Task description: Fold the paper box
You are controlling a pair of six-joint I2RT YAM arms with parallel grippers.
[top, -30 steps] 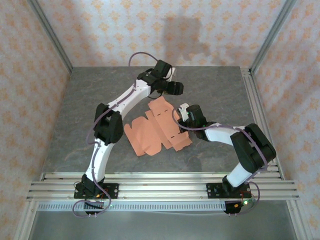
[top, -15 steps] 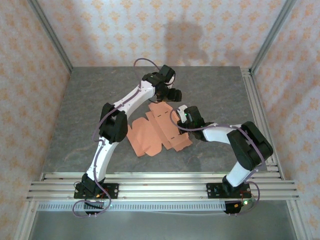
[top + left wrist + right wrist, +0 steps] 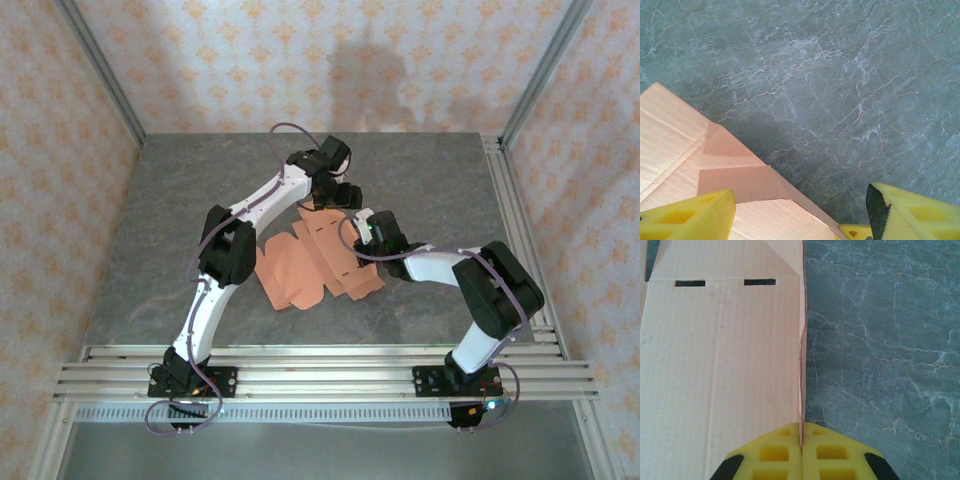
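right pincer (image 3: 801, 434) clamped on paper box (image 3: 720, 365) edge; left pincer (image 3: 797, 210) agape over corner; table (image 3: 880, 340) beneath.

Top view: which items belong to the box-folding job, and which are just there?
In the job:
- paper box, lying mostly flat
- right gripper, shut on the box's raised side edge
- left gripper, open above one corner of the box

Just there:
- grey table
- aluminium rails
- patterned walls

Left arm (image 3: 265, 197), right arm (image 3: 438, 268): white links, black joint housings. Purple cable (image 3: 290, 127) loops at 12 o'clock of left wrist. Right gripper (image 3: 801, 432): yellow fingers (image 3: 772, 454), rectangular recesses.
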